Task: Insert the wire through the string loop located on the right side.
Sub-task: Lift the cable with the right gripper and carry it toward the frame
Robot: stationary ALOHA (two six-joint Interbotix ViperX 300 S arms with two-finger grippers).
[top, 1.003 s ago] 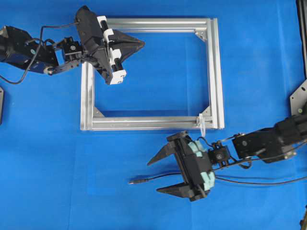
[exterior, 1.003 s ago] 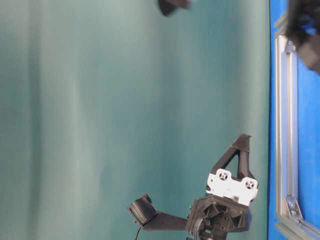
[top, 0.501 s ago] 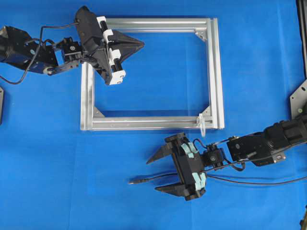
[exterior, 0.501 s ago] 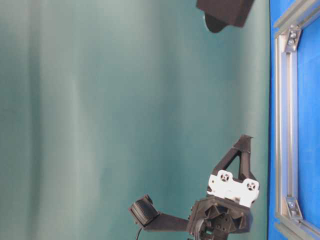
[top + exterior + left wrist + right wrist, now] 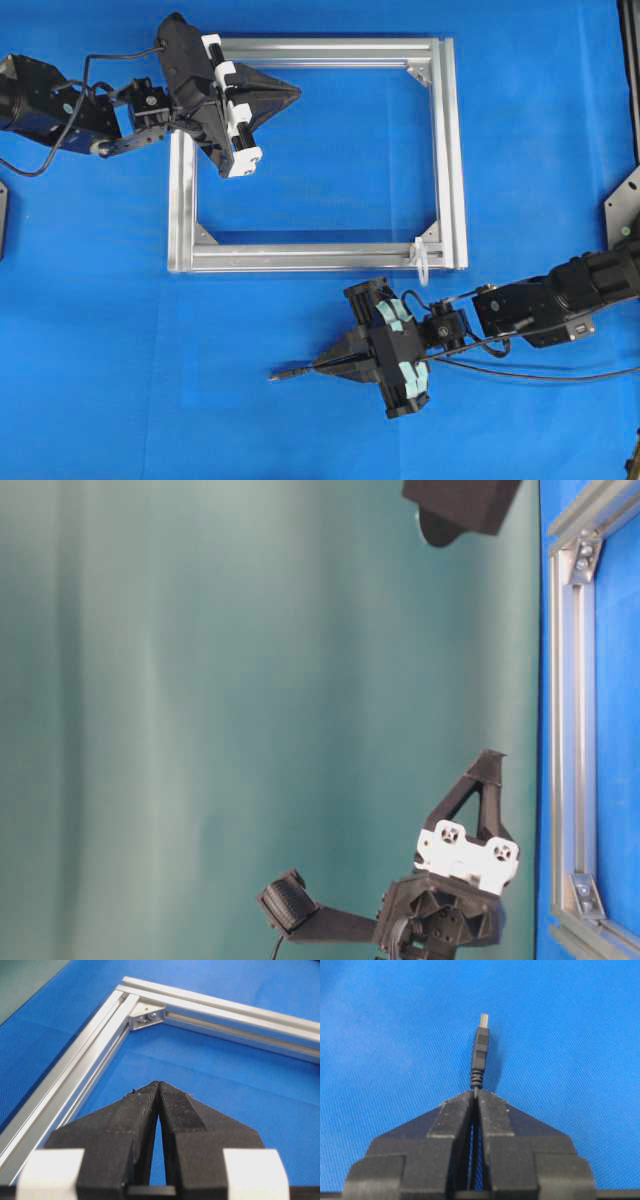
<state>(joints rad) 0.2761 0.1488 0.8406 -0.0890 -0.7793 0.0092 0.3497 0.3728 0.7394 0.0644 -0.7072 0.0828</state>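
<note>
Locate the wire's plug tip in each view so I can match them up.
Overhead: plug tip lower middle, sticking out left of the right claw, below the frame.
Table-level: not in it.
Left wrist: not in it; only the shut left claw and frame.
Right wrist: centre, pointing up just beyond the shut claw tips.
Shared landmark: the right claw, gripping the wire just behind the plug in the overhead and right wrist views.

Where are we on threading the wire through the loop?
Done: the right end effector has shut on the wire just behind its plug, which sticks out past the fingertips.
In hand: nothing more shows; the wire lies on the blue mat, below the frame.
Left: carry the plug up to the white string loop at the frame's lower right corner and pass it through. The left end effector is shut and empty over the frame.
</note>
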